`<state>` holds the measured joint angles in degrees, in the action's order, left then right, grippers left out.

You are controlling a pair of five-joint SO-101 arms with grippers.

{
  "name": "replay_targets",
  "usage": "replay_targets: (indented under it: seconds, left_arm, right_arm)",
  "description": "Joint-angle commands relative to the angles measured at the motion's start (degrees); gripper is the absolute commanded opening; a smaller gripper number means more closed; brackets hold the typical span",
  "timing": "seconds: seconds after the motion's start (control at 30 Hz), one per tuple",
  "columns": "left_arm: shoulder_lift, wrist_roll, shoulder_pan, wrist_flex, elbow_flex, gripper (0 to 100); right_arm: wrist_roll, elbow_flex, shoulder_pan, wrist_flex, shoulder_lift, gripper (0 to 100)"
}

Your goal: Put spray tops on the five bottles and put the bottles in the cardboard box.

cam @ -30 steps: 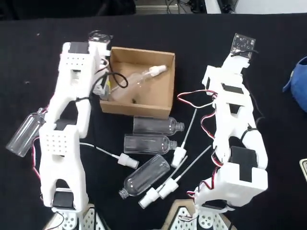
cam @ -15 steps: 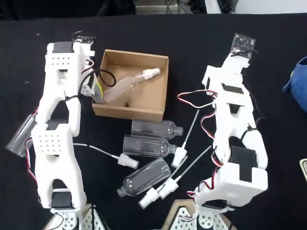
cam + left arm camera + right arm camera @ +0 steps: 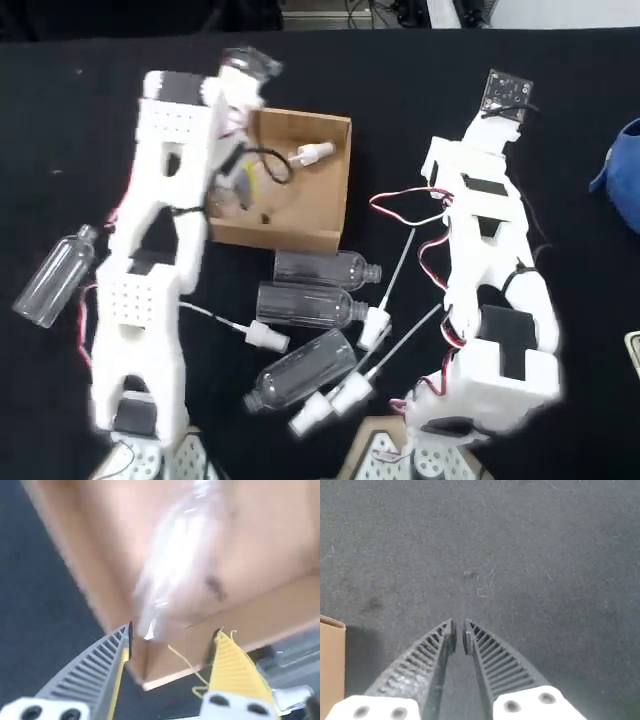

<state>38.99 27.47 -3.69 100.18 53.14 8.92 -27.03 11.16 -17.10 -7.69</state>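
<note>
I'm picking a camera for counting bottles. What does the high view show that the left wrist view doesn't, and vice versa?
High view adds the count: four uncapped bottles lying outside the cardboard box, three in front of it and one by the left arm, with loose spray tops among them. Left wrist view adds the left gripper, open near a box corner. Both: the box with one capped bottle lying inside.

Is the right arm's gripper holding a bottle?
No, the right gripper is shut with nothing between its fingers, above the black table.
</note>
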Motion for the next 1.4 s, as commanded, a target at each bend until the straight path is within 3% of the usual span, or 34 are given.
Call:
replay_targets:
  seconds: [0.0, 0.33, 0.47, 0.87, 1.17, 1.27, 1.37]
  left_arm:
    - [-1.2, 0.8, -3.5, -4.2, 2.7, 14]
    - [-1.4, 0.6, -3.2, -4.5, 0.8, 12]
    - [-1.9, -3.7, -2.3, -3.9, 1.0, 9]
    - [-1.9, -6.4, 0.0, 0.5, 0.9, 9]
    - [-13.5, -6.6, 0.1, 0.4, -13.8, 9]
    - [-23.4, -7.5, 0.4, -6.2, -25.6, 9]
    - [-33.3, -7.8, 0.7, -21.3, -43.1, 9]
  right_arm:
    - [0.2, 2.5, -0.3, 1.0, 0.2, 1.4]
    - [0.2, 2.3, -0.3, 1.0, 0.2, 1.4]
    - [0.2, 2.2, -0.2, 1.0, 0.2, 1.3]
    - [0.2, 2.2, -0.2, 1.0, 0.2, 1.4]
    - [0.2, 2.2, -0.2, 1.0, 0.2, 1.4]
    - [0.2, 2.2, -0.2, 1.0, 0.2, 1.4]
    - [0.2, 2.2, -0.2, 1.0, 0.2, 1.4]
